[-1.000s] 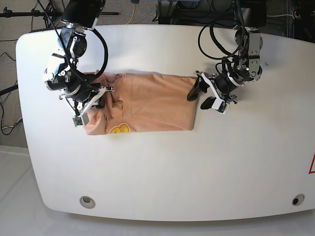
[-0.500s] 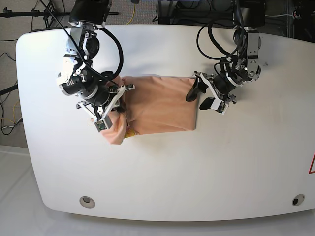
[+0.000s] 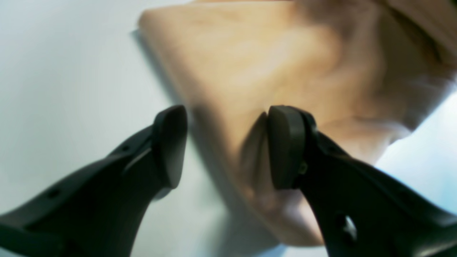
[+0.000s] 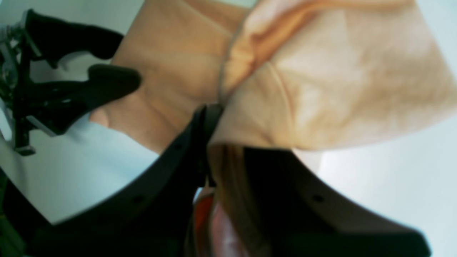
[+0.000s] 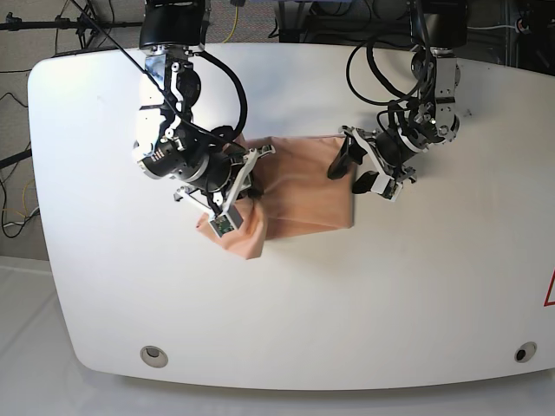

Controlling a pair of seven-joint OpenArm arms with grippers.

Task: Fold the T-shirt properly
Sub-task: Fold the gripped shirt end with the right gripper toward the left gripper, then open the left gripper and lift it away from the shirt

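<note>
Base view: right claw (image 5: 232, 186) pinches the T-shirt (image 5: 303, 186) at frame centre-left, fabric lifted. Left claw (image 5: 357, 170) spread wide at the shirt's right edge on the white bench (image 5: 390, 286)

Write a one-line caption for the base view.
Right gripper lifts one end of the salmon-pink T-shirt over its middle while the open left gripper hovers at the opposite edge on the white table.

We record one white table (image 5: 286, 321) with rounded corners, bearing a partly folded salmon-pink T-shirt (image 5: 303, 191) toward its far edge, two round fittings (image 5: 153, 354) near its front corners, nothing else resting there.
</note>
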